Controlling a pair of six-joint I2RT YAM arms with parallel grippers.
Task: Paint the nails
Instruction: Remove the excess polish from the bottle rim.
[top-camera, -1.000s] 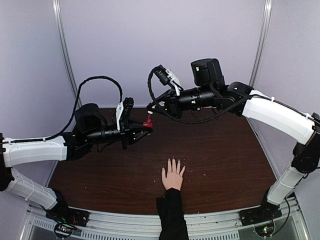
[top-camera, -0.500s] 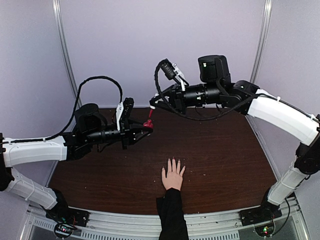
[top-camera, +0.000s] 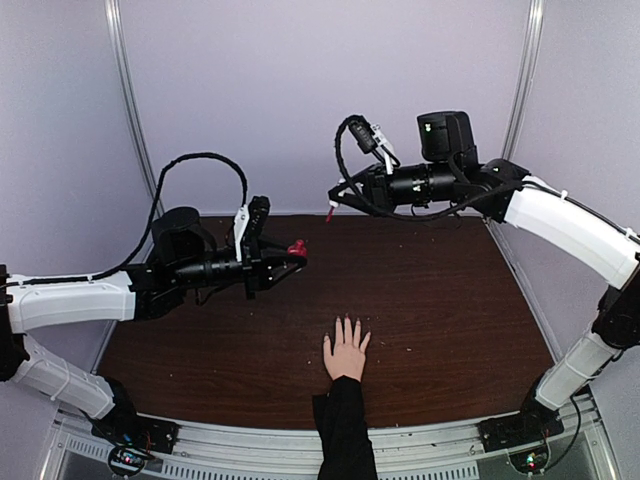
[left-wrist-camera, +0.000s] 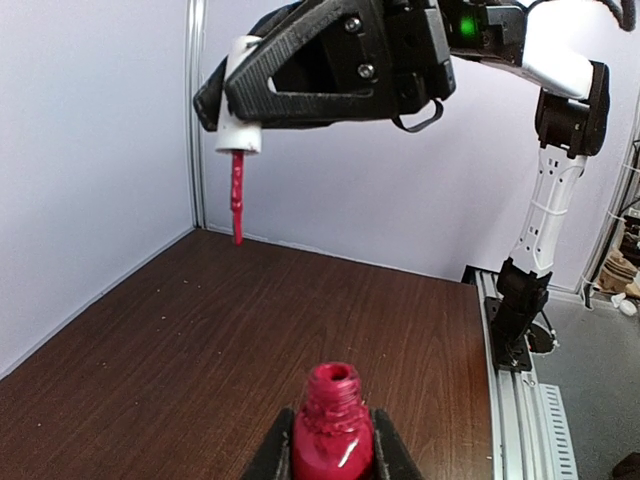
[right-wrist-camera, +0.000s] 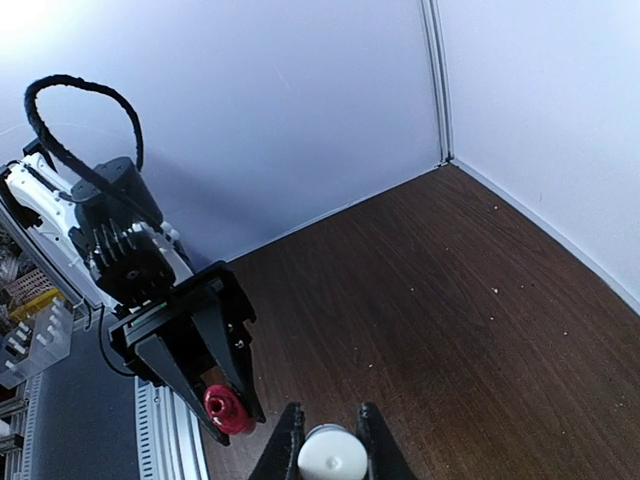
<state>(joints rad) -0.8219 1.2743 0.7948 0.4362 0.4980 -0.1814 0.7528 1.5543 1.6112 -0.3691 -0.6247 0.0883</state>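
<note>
A pale hand (top-camera: 346, 356) in a black sleeve lies flat on the brown table near its front edge. The nails (top-camera: 346, 321) at its fingertips are too small to tell their colour. My left gripper (top-camera: 292, 251) hovers over the table's left middle, shut on an open red polish bottle (top-camera: 297, 247) (left-wrist-camera: 332, 425) (right-wrist-camera: 227, 409). Up and to the right, my right gripper (top-camera: 336, 204) (right-wrist-camera: 330, 440) is shut on the white cap (left-wrist-camera: 240, 135) (right-wrist-camera: 332, 456). The cap's red-coated brush (left-wrist-camera: 237, 200) hangs down in the air, apart from the bottle and far from the hand.
Grey walls close the table (top-camera: 440, 300) at the back and both sides. A metal rail (top-camera: 420, 440) with both arm bases runs along the near edge. The black sleeve (top-camera: 343, 430) crosses that rail at the middle.
My right gripper has drawn the cap and brush out of the bottle and carried them up and to the right. The left gripper, the bottle and the hand have stayed put.
</note>
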